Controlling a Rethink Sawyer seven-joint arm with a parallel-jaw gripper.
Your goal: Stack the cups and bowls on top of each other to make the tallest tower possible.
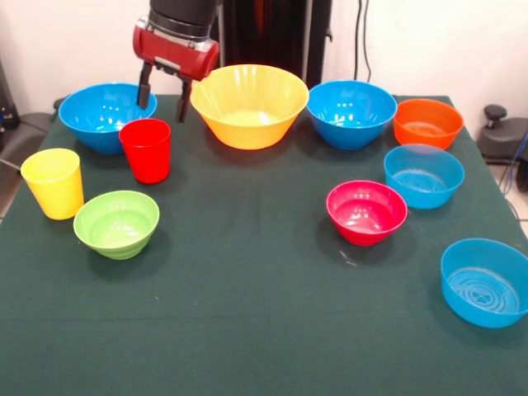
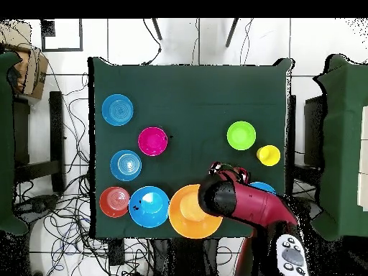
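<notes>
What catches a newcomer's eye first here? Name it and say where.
The big yellow bowl at the table's far edge in the front view, with the red claw hanging open just beside it above the red cup. Then the ring of bright bowls spread apart on the green cloth, nothing stacked yet.

Front view, upper left of the frame: the red and black arm [image 1: 183, 21] descends from the top edge. Its gripper [image 1: 165, 95] points downward with two dark fingers [image 1: 145, 89] spread apart, nothing between them.
</notes>
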